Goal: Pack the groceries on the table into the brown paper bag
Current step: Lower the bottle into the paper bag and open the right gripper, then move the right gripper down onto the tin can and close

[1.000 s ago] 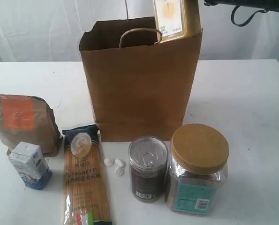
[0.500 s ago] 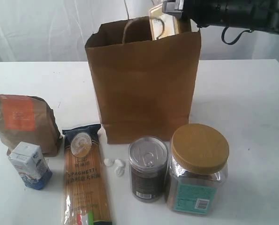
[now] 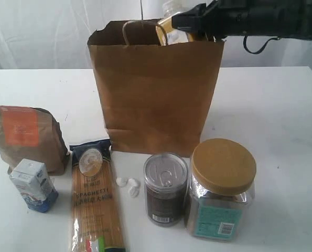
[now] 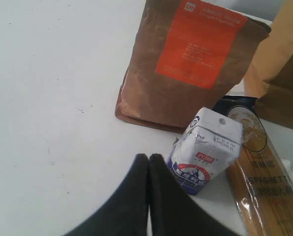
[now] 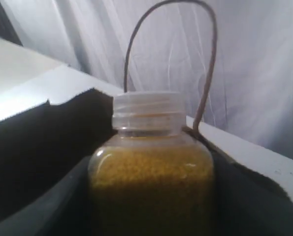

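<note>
A tall brown kraft paper bag [image 3: 156, 89] stands upright at the far middle of the white worktop [image 3: 281, 115], its mouth open and both twisted paper loop handles [image 3: 140, 31] showing above the rim. The black right gripper [image 3: 184, 22] reaches in from the right over the right side of the mouth. It is clamped on a yellow spice bottle with a pale screw cap [image 5: 153, 167], one dark finger on either side of the body. The bottle is upright. Its cap and shoulders stand above the rim, and its lower part is hidden behind the bag's front wall, so how deep it sits cannot be told.

The other groceries are on the worktop, nearer than the bag. At the left is a brown pouch with an orange label [image 3: 24, 136]. A small blue-and-white carton [image 3: 33, 185] stands just in front of it. To the right of the carton lies a long clear spaghetti packet [image 3: 95, 199], running from near to far. Three small white lumps [image 3: 128, 185] sit between the packet and a clear jar with a silver pull-tab lid [image 3: 165, 189]. A larger clear jar with a mustard screw lid [image 3: 221, 189] is just beside that jar on the right.

The black left gripper [image 4: 149, 169] hangs over bare worktop near the carton, its jaws pressed together and empty.
</note>
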`<action>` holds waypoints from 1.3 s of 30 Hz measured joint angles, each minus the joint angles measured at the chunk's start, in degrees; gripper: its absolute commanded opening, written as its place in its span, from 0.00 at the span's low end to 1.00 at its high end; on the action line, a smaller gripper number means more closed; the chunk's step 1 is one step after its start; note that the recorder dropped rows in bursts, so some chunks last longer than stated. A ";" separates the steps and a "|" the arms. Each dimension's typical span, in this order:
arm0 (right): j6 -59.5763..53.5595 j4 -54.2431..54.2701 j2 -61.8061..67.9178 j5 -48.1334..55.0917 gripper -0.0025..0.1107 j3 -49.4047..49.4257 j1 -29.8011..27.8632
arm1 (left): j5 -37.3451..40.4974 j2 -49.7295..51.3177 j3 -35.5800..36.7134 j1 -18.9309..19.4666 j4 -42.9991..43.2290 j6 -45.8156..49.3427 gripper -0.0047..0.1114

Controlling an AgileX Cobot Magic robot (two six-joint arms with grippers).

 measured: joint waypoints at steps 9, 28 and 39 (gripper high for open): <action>2.29 -8.73 -0.11 2.36 0.55 -0.45 0.00 | 0.00 0.00 0.00 0.00 0.00 0.00 0.04; 0.96 -7.59 -4.13 0.40 0.55 -0.67 0.00 | 0.00 0.00 0.00 0.00 0.00 0.00 0.04; 1.89 -11.31 -11.93 -5.21 0.41 -0.95 -0.10 | -0.89 0.00 0.00 0.00 0.00 0.00 0.04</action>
